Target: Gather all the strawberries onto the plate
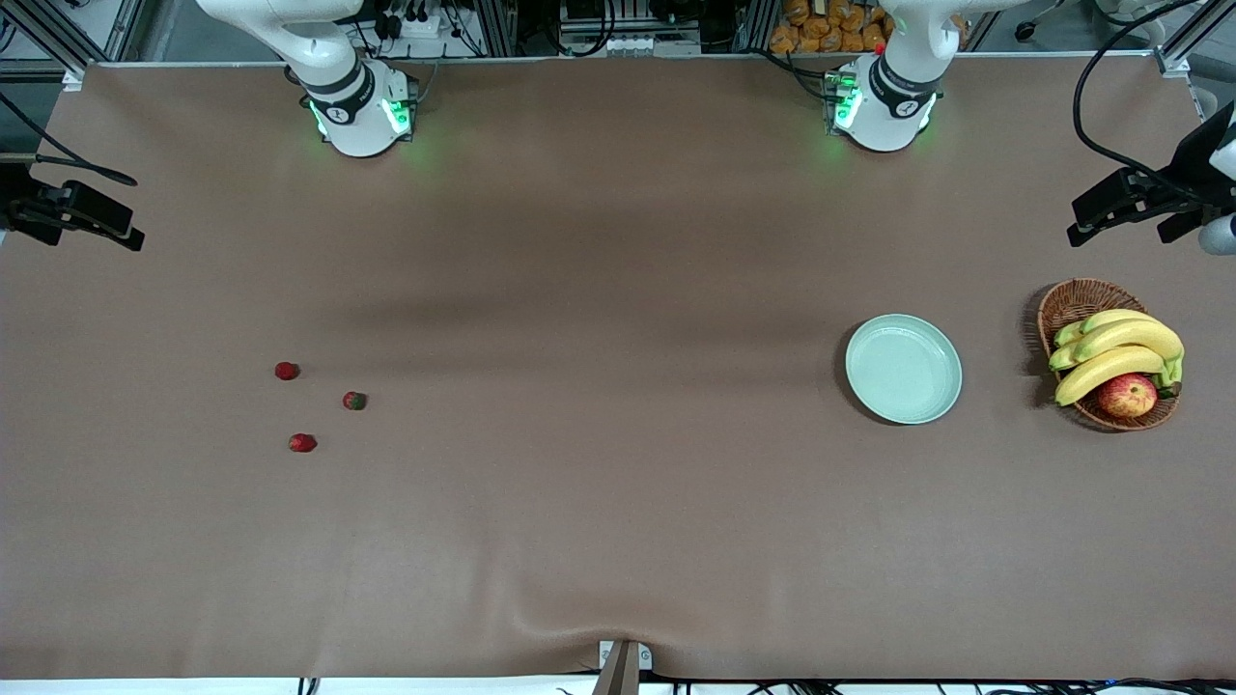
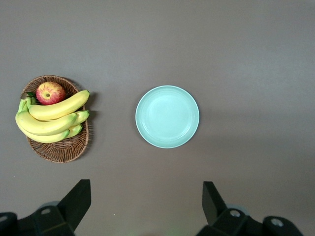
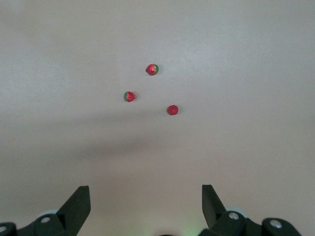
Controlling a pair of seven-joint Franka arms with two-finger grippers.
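Toward right arm's end of worktop (image 1: 599, 541): three strawberries (image 3: 152, 69), loose, well apart from plate (image 1: 904, 369). Right pincer (image 3: 145, 209) released, high over them; left pincer (image 2: 146, 209) released over plate. We'd drop straight, pinch gently, one berry per trip.

even overhead light, sharp frames – no blur

soft broad shadow bands cross the table (image 1: 618, 541) mid-width; plate (image 1: 904, 369) and basket (image 1: 1072, 304) cast short dark shadows toward the right arm's end; right wrist view washed out, pale.
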